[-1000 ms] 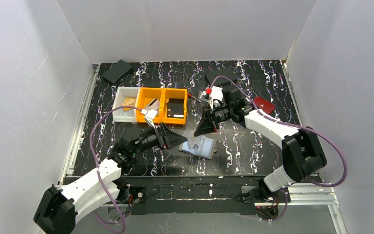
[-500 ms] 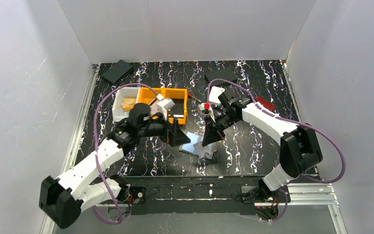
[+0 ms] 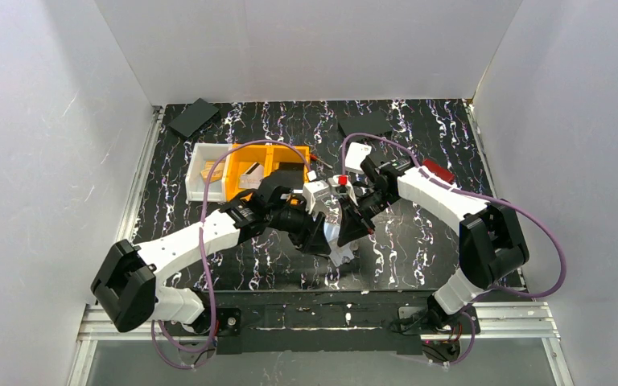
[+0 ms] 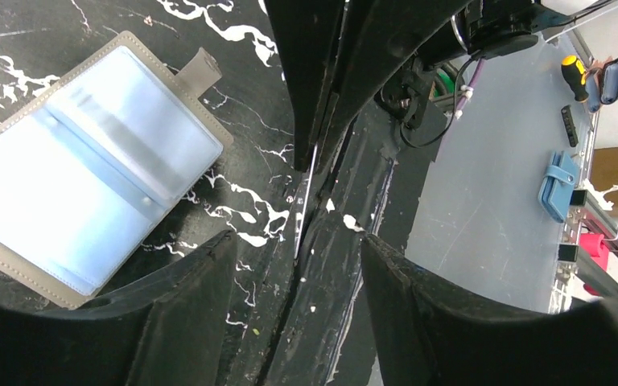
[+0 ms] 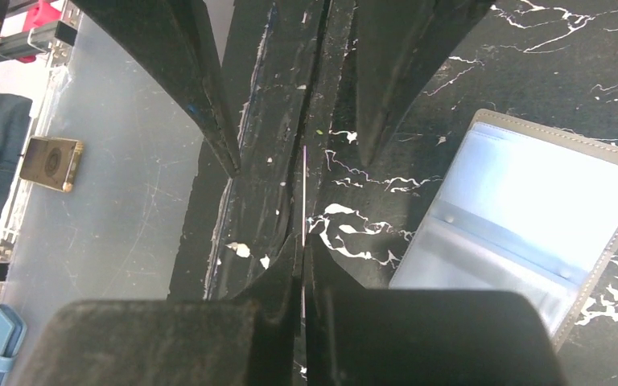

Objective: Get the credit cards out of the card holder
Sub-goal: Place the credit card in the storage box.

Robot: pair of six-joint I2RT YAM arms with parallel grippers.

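Note:
The card holder (image 4: 88, 185) lies open on the table, pale blue inner faces up; it also shows in the right wrist view (image 5: 531, 217) and partly in the top view (image 3: 344, 256). My right gripper (image 5: 302, 245) is shut on a thin credit card (image 5: 303, 193), seen edge-on, held above the table beside the holder. My left gripper (image 4: 298, 240) is open and faces the right gripper (image 3: 354, 229). The card's free end (image 4: 304, 201) reaches in between the left gripper's spread fingers (image 5: 209, 121) without touching them. In the top view the left gripper (image 3: 322, 237) meets the right one over the holder.
Orange bins (image 3: 249, 165) and a white bin (image 3: 201, 181) stand behind the left arm. A red wallet (image 3: 437, 171), a small white case (image 3: 358, 155) and black flat pieces (image 3: 193, 117) (image 3: 366, 125) lie farther back. The table's front edge (image 4: 354, 265) runs just below the grippers.
My left arm has swung right and its open gripper has come up to the right gripper. The right gripper has moved forward and down over the holder, shut on the card.

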